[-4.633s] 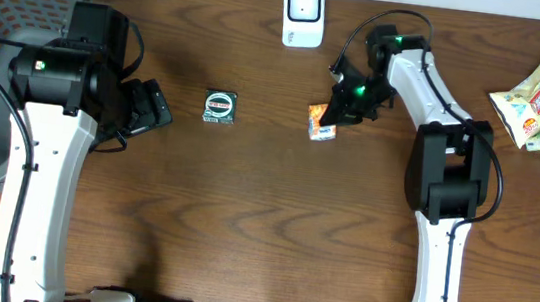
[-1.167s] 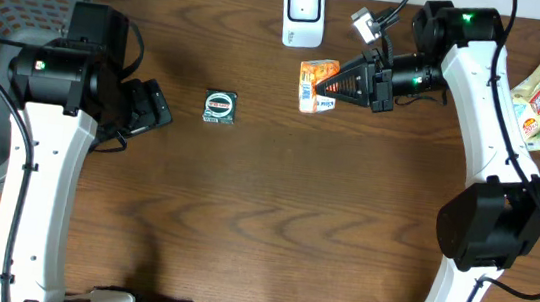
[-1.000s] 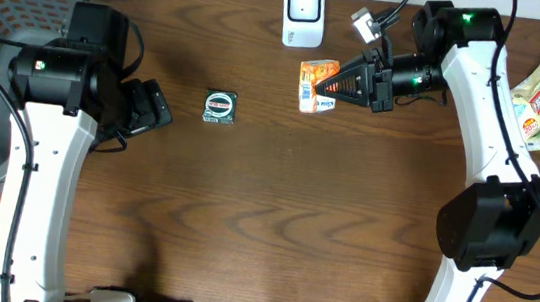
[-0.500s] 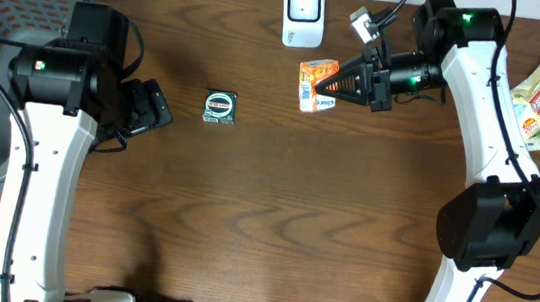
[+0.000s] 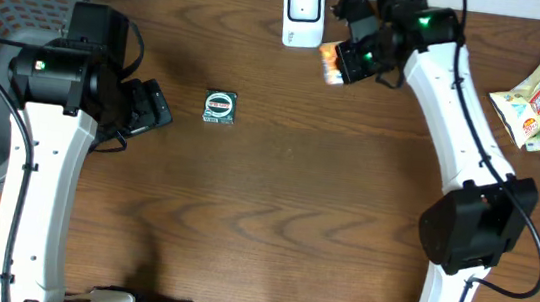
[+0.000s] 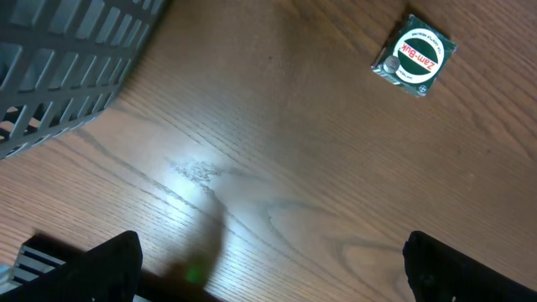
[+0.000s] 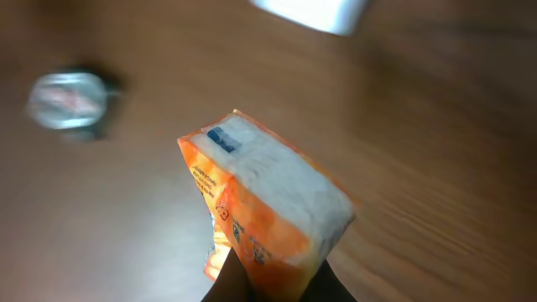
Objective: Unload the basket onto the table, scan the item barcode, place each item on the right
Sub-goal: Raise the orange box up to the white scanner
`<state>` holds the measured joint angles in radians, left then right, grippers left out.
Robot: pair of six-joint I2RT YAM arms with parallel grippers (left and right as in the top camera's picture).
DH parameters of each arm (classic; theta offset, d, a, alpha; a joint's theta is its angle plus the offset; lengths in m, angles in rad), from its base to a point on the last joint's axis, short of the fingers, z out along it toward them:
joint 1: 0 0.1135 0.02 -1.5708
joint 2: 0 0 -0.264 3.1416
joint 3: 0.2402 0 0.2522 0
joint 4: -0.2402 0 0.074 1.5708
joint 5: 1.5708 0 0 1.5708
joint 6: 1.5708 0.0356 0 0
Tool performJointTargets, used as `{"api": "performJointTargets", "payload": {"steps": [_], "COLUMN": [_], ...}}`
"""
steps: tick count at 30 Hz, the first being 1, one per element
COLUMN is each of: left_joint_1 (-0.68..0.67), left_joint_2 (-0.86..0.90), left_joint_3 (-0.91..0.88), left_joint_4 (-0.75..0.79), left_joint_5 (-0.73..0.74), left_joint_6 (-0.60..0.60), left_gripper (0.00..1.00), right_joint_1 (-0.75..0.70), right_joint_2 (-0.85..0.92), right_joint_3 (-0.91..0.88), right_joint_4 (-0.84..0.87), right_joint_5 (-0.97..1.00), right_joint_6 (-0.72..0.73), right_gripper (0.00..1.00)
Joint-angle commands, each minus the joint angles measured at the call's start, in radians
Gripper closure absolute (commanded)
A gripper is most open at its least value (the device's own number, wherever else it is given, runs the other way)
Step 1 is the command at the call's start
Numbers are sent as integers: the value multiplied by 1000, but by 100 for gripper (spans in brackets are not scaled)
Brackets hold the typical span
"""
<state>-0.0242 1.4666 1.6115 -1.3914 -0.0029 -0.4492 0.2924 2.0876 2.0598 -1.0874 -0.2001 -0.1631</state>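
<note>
Over the brown counter (image 5: pixel 275 202), the left claw (image 6: pixel 268 270) gapes wide and empty near a small tin (image 5: pixel 220 107). The right claw (image 5: pixel 348 59) pinches the orange packet (image 7: pixel 262 201), which juts from its tips just right of the white scanner (image 5: pixel 303 14).

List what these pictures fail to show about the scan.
Barcode: none shows on the orange packet in the right wrist view; overhead it is too small.
Scanner: blurred, cut off by the right wrist view's top edge.
Right gripper: fingertips cut by the bottom edge.
</note>
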Motion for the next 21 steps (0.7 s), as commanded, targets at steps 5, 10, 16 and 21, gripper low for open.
{"api": "performJointTargets", "payload": {"steps": [5,10,16,21], "left_joint_1": [1,1,1,1], "left_joint_2": [5,5,5,5], "left_joint_3": [1,1,1,1], "left_joint_4": [-6,-6,-6,-6], "left_joint_5": [-6,-6,-6,-6], "left_joint_6": [-9,-9,-9,-9], "left_gripper": [2,2,2,2], "right_joint_1": [91,129,166,160], "right_joint_2": [135,230,274,261], "right_joint_3": [5,6,8,90], "right_joint_4": [-31,-35,7,116], "right_joint_5": [519,665,692,661], "right_joint_6": [88,87,88,-13], "right_gripper": [99,99,99,99]}}
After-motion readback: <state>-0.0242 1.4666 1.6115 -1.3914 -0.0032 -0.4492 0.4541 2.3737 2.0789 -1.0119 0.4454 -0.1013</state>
